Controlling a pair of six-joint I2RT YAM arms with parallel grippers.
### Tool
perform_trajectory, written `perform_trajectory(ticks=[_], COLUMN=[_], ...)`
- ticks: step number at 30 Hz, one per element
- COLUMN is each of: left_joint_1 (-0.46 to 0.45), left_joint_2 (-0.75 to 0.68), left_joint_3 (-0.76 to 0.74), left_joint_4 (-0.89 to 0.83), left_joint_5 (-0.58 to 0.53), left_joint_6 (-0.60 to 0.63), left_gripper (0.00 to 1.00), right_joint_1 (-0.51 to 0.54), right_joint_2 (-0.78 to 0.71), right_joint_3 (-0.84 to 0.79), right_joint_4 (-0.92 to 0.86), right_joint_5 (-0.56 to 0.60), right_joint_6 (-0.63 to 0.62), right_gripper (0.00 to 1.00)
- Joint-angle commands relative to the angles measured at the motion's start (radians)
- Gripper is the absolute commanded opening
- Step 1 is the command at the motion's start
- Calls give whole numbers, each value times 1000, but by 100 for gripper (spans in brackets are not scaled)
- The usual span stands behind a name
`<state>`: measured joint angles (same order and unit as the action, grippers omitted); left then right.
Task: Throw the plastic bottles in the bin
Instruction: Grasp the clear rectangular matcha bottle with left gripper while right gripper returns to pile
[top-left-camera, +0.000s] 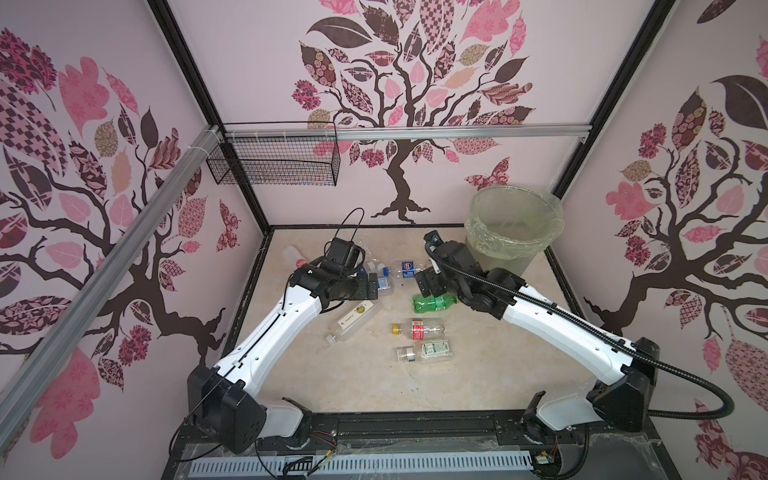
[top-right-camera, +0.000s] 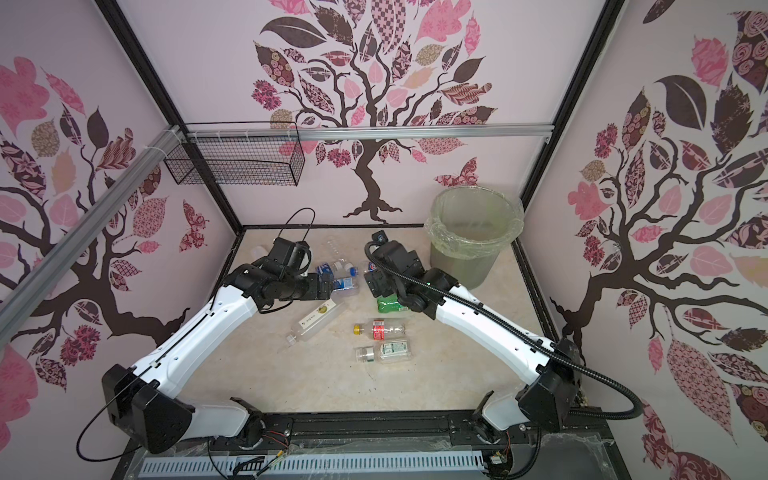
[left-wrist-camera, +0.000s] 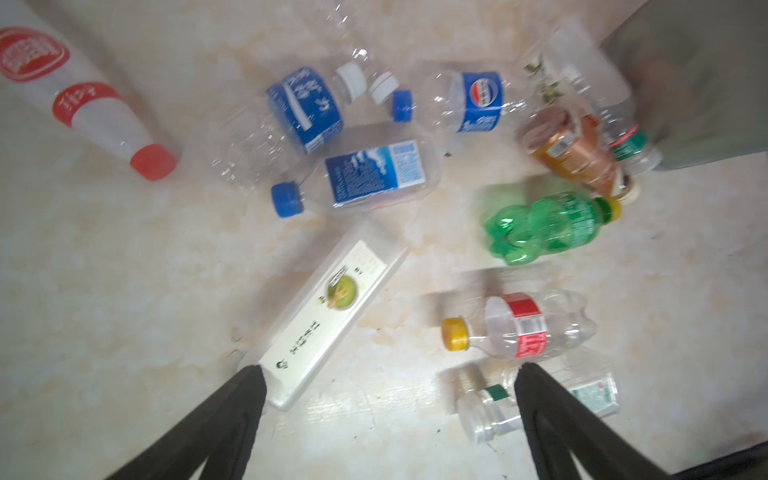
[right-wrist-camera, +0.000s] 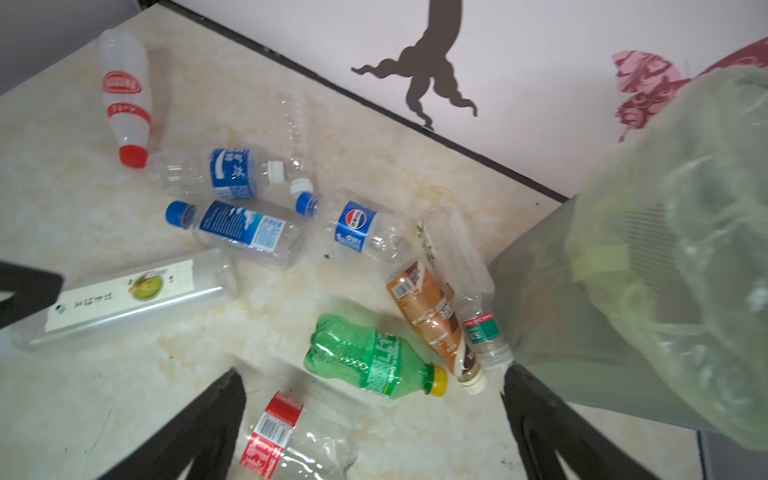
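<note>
Beside the bag-lined bin (top-left-camera: 511, 262), plastic bottles (top-left-camera: 417, 329) lie on the table (top-left-camera: 374, 382), both jaws spread.

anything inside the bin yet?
In both top views the bin shows only its clear greenish liner, nothing else visible in it. The near inner wall is hidden behind the rim.

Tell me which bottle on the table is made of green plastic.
The green bottle with the yellow cap, lying beside the brown-labelled bottle. Every other body is clear or white; only this one is green plastic.
</note>
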<state>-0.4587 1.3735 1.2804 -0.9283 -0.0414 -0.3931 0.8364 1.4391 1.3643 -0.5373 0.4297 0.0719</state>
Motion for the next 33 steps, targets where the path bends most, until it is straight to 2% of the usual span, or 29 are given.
perform_trajectory(ticks=[1,5,10,18,25,33], left_joint_1=[13,22,26,29,34,33], left_joint_2=[15,48,115,278,385,382], left_joint_3=[-84,-152,-179,-136,-87,-137], left_joint_4=[-56,-42,-25,16,13,40], left_joint_5=[-42,-45,-73,-128,-129,-57], left_joint_6=[23,20,29,75,102,103], left_gripper=[98,98,98,98,98,85], right_joint_1=[39,49,49,49,49,47], right_joint_2=[3,-10,-81,-275,-272,-264], right_joint_3=[-46,-118,-227,-421,-404,-416], right_joint_4=[64,87,130,286,190,150], right_joint_5=[56,75,-27,-62,-80,-67], right_joint_6=[45,142,210,172,181,201], right_gripper=[100,100,99,99,99,99])
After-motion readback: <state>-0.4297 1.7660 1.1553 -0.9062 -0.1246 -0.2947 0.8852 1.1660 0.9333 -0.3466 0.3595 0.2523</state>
